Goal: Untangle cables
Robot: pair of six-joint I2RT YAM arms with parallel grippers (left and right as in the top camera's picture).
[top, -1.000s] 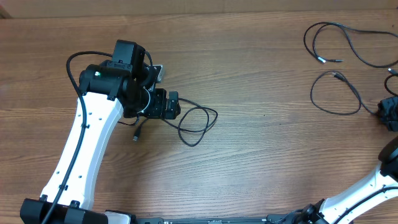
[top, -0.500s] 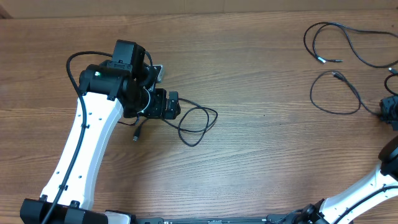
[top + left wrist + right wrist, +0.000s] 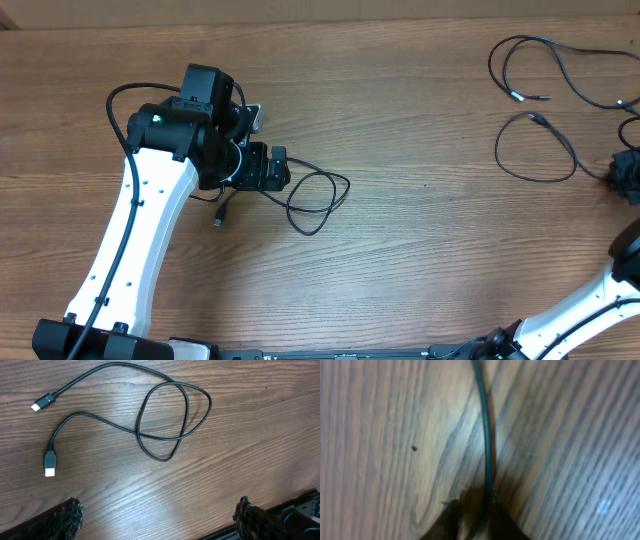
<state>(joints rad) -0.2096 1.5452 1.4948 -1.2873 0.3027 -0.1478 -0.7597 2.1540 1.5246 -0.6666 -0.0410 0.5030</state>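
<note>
We are dragging the black cable slightly, shifting its loop; right end effector is straddling it, grip unclear; left end effector is hanging open.

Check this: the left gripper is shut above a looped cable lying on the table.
Not shut: the left gripper is wide open above the looped cable lying on the table. The left wrist view shows it.

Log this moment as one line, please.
left hand: open near left cable | right hand: right cable between jaws, grip unclear | third cable: untouched
</note>
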